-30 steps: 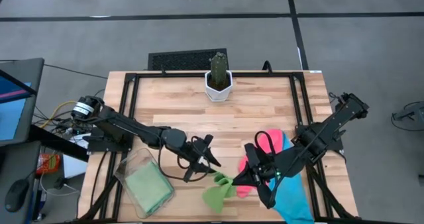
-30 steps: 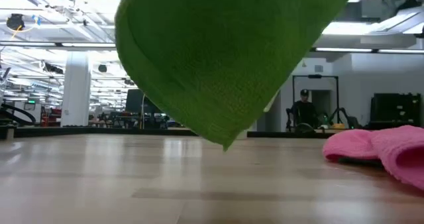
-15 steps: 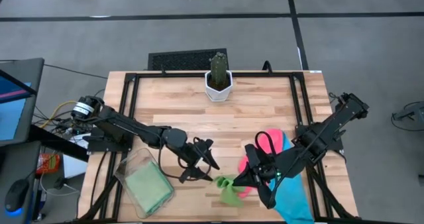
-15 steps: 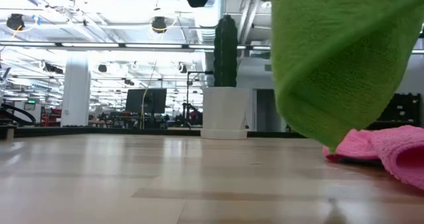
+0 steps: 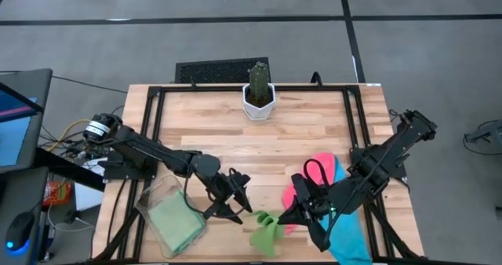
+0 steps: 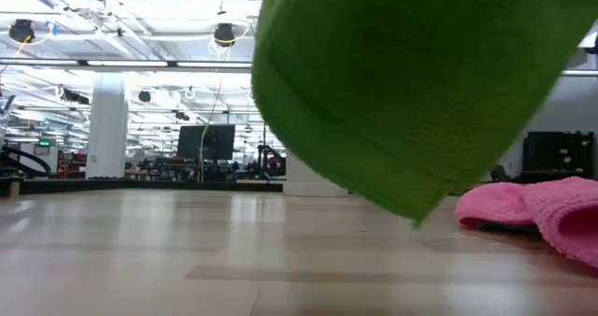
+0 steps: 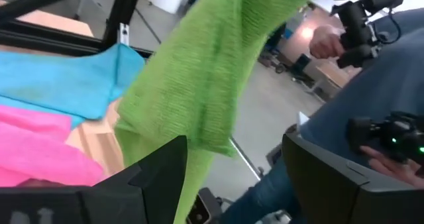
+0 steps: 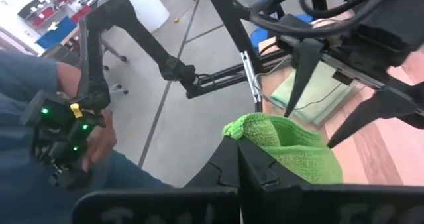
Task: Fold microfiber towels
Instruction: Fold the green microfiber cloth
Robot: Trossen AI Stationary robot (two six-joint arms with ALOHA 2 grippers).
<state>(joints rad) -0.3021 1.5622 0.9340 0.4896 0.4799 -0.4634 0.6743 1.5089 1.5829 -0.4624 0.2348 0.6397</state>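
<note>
A light green towel (image 5: 265, 230) hangs bunched near the table's front edge, and my right gripper (image 5: 281, 215) is shut on it. In the low view the green towel (image 6: 411, 82) fills the upper picture. My left gripper (image 5: 241, 201) stands open just left of the towel, both fingers on that side of its hanging part (image 7: 199, 85); whether it touches the cloth, I cannot tell. A pink towel (image 5: 301, 188) and a blue towel (image 5: 347, 227) lie on the table under my right arm. Another green towel (image 5: 174, 220) lies folded in a clear bin (image 5: 149, 196). My right gripper pinches a bunched upper part of the green towel (image 8: 260, 132) between its two fingers; how many layers, I cannot tell. The fingers come from the table's right, slanting down. The towel hangs slack below them, and its lowest corner (image 6: 417, 219) is clear of the table.
A cactus in a white pot (image 5: 258, 93) stands at the middle of the far edge. A black frame (image 5: 154, 108) runs around the tabletop. Bare wood lies between the pot and the grippers. A person's hands (image 8: 69, 128) show beyond the near edge.
My left gripper has rolled at its wrist while staying beside the towel. The green towel has swung below my right gripper: first toward the left, then to the right, now back near the middle, always clear of the table.
</note>
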